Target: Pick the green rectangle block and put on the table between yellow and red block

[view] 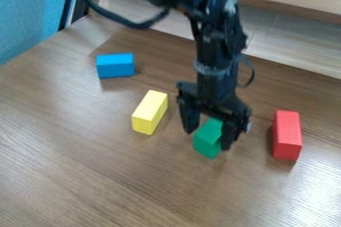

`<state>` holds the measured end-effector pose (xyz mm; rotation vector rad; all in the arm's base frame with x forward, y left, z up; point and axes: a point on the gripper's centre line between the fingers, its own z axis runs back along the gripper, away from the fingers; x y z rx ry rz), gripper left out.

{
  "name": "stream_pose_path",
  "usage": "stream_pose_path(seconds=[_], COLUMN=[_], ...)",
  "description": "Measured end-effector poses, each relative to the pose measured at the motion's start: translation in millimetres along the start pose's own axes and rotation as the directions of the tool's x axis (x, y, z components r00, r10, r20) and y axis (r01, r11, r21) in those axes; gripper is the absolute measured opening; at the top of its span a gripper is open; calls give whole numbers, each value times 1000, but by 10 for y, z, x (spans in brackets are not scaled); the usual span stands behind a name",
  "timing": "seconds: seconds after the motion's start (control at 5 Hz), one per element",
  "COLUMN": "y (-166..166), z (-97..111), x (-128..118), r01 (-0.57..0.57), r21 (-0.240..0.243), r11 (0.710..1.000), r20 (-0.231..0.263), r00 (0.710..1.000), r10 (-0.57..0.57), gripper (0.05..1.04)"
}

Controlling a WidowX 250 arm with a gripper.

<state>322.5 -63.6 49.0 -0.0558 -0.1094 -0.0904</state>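
Slantwise, the green block (208,140) runs lower left to upper right.

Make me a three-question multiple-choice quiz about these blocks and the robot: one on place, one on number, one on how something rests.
1. Which block sits between the yellow block and the red block?
A) the blue one
B) the green one
C) neither

2. How many blocks are there?
A) three
B) five
C) four

3. How does the yellow block rest?
A) lying on the table, apart from the other blocks
B) stacked on the red block
C) standing on top of the blue block

Answers:
1: B, the green block is at the claw, with yellow on one side and red on the other.
2: C, the blue block joins yellow, green and red.
3: A, its long side is down on the table.
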Motion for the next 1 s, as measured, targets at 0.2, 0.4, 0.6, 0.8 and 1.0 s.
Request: stream_pose_path(seconds=[0.2,0.4,0.6,0.8,1.0], y=[41,273,421,678,819], z=[380,684,825,894,824], x=[27,11,81,197,244], r01=[-33,-116,-145,-177,-187], r21=[-4,-25,-32,-12,8], r11=[999,993,989,984,982], r20=[76,123,147,182,182], r00=[997,985,978,967,966], r10=[34,118,148,176,183], gripper=[1000,1000,1000,1000,1000])
